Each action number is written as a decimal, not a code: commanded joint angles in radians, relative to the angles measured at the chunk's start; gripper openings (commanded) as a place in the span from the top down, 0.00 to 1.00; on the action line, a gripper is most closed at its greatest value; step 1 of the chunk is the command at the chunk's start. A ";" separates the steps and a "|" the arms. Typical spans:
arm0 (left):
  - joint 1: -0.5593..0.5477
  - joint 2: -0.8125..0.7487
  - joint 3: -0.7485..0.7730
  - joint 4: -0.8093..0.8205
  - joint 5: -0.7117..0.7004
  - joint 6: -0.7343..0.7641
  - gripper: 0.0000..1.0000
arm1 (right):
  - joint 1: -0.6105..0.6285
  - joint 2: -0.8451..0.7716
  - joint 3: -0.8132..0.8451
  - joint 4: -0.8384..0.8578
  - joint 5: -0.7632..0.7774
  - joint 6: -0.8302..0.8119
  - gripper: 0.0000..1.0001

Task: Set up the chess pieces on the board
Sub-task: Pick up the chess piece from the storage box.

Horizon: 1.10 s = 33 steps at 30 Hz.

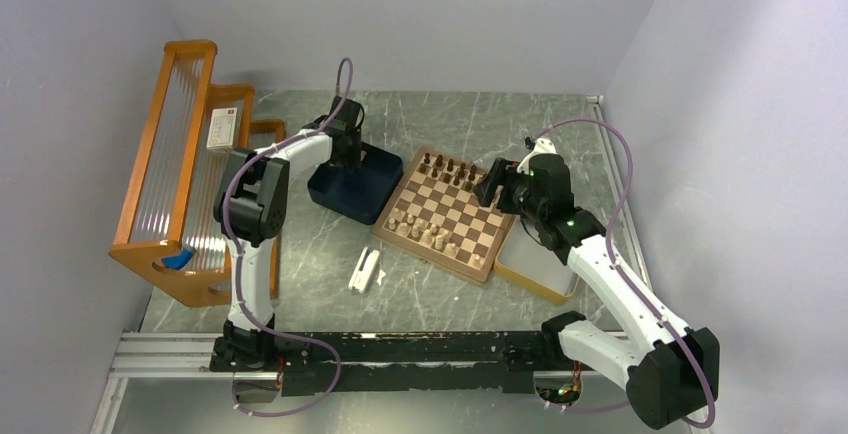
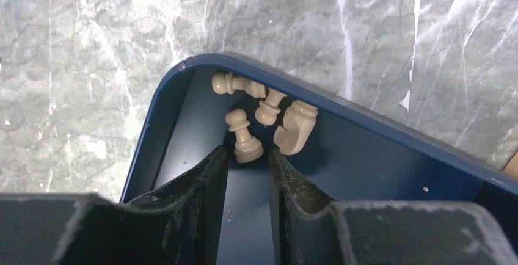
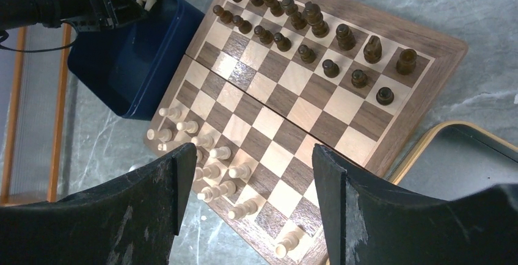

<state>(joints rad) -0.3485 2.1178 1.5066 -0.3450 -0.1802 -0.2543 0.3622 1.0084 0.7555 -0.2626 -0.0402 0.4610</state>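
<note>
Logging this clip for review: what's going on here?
The left gripper is down in the dark blue tray, jaws narrowly apart, a pale tan wooden pawn at its tips among other loose pale pieces; no grip shows. The right gripper hangs open and empty above the checkered wooden chessboard. Dark brown pieces stand in two rows along one edge; pale tan pieces opposite are partly set, all standing upright.

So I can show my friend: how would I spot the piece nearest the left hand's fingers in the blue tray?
Left of the chessboard sits the dark blue tray; pale pieces huddle in one rounded corner. Yours is the small round-headed pawn at the fingertips of the left hand, nearer them than the bigger curved piece.
</note>
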 commanded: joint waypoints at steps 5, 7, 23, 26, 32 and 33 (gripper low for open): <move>0.008 0.056 0.075 0.013 -0.005 0.006 0.65 | 0.005 -0.018 0.031 -0.008 0.014 -0.024 0.26; 0.008 0.059 0.075 0.011 -0.010 0.009 0.65 | 0.005 -0.011 0.034 -0.014 0.015 -0.028 0.26; 0.008 -0.016 0.029 -0.008 0.032 0.020 0.82 | 0.004 -0.024 0.005 -0.004 -0.012 -0.010 0.26; 0.008 -0.044 0.018 -0.035 0.034 0.023 0.84 | 0.005 -0.033 0.002 0.001 -0.034 0.001 0.26; 0.008 -0.120 -0.025 -0.060 0.087 0.053 0.84 | 0.005 -0.036 0.008 0.006 -0.065 0.020 0.26; 0.008 -0.130 -0.031 -0.068 0.093 0.057 0.85 | 0.005 -0.033 0.009 0.010 -0.073 0.027 0.26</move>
<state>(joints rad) -0.3481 2.0712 1.5002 -0.3859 -0.1421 -0.2272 0.3622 0.9878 0.7589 -0.2672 -0.0795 0.4671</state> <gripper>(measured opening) 0.237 0.738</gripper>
